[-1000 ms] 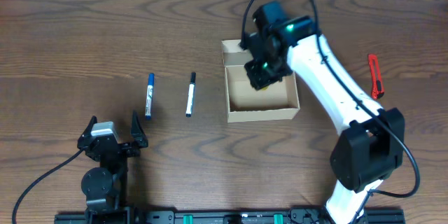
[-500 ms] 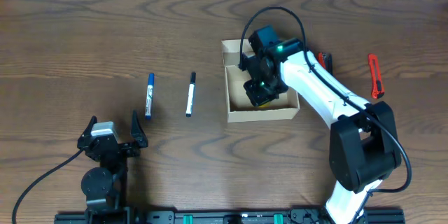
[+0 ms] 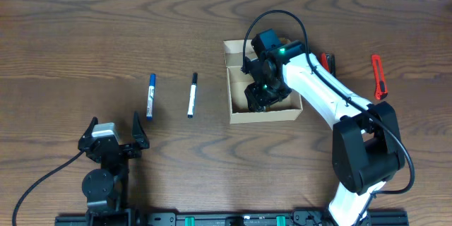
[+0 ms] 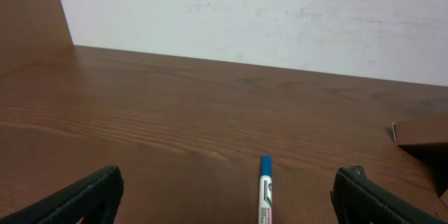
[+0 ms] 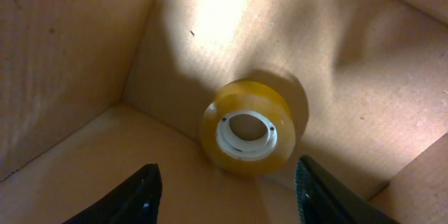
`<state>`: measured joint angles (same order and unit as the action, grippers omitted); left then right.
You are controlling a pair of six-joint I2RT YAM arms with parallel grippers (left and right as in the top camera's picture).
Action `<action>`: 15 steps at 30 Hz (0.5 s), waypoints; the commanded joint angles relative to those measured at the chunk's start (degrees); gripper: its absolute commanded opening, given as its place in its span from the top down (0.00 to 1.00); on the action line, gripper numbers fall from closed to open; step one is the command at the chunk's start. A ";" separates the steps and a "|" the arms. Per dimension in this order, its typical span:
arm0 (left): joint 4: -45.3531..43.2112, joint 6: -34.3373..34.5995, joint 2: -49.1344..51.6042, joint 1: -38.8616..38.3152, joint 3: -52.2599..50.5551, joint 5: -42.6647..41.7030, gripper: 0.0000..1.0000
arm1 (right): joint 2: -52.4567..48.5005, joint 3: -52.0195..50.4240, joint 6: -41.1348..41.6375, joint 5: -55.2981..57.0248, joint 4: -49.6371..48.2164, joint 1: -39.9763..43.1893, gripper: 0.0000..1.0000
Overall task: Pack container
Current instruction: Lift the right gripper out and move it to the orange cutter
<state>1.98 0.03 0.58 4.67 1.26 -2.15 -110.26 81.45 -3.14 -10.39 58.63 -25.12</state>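
The white right arm reaches over the small tan cardboard box (image 3: pixel 265 116), its black right gripper (image 3: pixel 261 93) dipped inside, fingers spread (gripping nothing). The left gripper (image 3: pixel 114 131) rests well left of the box, fingers wide apart.

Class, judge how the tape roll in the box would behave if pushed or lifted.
The round tape roll would probably roll if set on edge. Its white core suggests it stays stiff when squeezed. The glossy surface may be slippery.

The tan cardboard box (image 3: pixel 265 116) stands open (flap lid (image 3: pixel 234 51) raised at its far edge), directly under the right gripper (image 5: pixel 227 192), which reaches inside it.
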 commanded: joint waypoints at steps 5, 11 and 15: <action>2.43 -0.02 -0.37 -0.20 -0.98 1.09 0.05 | -0.72 9.53 0.31 1.64 3.78 1.29 0.47; 2.43 -0.02 -0.37 -0.20 -0.98 1.09 0.05 | -0.74 30.56 3.80 12.13 15.45 4.22 0.44; 2.43 -0.02 -0.37 -0.20 -0.98 1.09 0.05 | -0.72 42.18 6.73 23.28 23.58 8.52 0.38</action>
<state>2.02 0.03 0.58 4.67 1.28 -2.15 -111.24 117.86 0.27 1.83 79.88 -19.94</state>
